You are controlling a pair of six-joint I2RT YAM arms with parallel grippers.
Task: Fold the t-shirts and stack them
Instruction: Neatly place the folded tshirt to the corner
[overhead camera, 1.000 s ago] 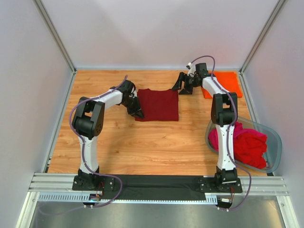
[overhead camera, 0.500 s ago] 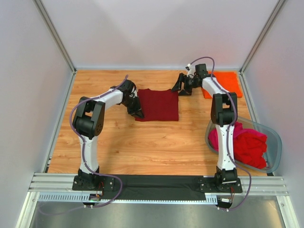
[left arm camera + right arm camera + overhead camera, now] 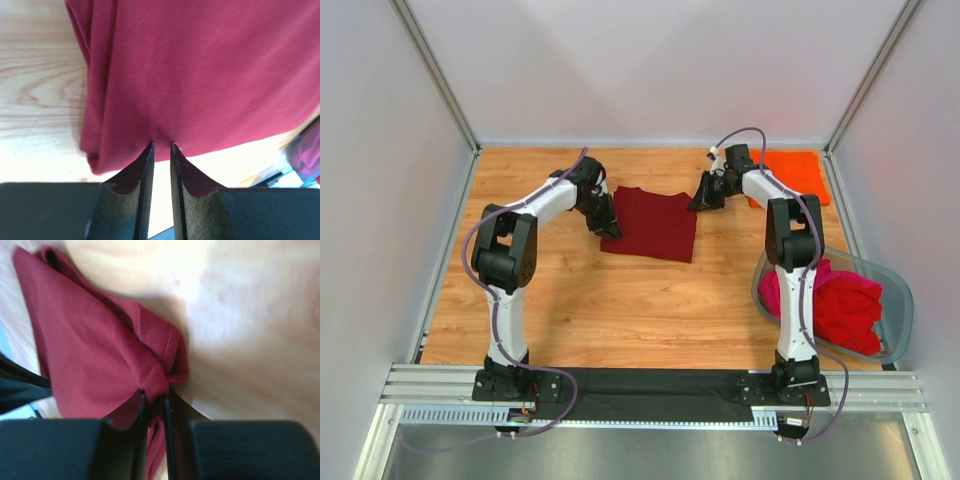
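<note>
A dark maroon t-shirt [image 3: 655,225] lies folded on the wooden table, slightly askew. My left gripper [image 3: 610,228] hovers empty just above its front left part; in the left wrist view the jaws [image 3: 161,146] are slightly apart, with the maroon cloth [image 3: 200,75] beyond their tips. My right gripper [image 3: 701,203] is at the shirt's far right corner. In the right wrist view it [image 3: 154,396] is shut on a bunched fold of the maroon cloth [image 3: 90,355]. A folded bright orange t-shirt [image 3: 798,172] lies at the back right.
A grey translucent tub [image 3: 898,290] stands at the right edge, holding a magenta-pink t-shirt [image 3: 768,290] and a red t-shirt [image 3: 845,310]. White walls and metal posts enclose the table on three sides.
My right gripper dropped to the maroon shirt's far right corner and shut on it. My left gripper shifted slightly toward the back, and the shirt now lies skewed.
</note>
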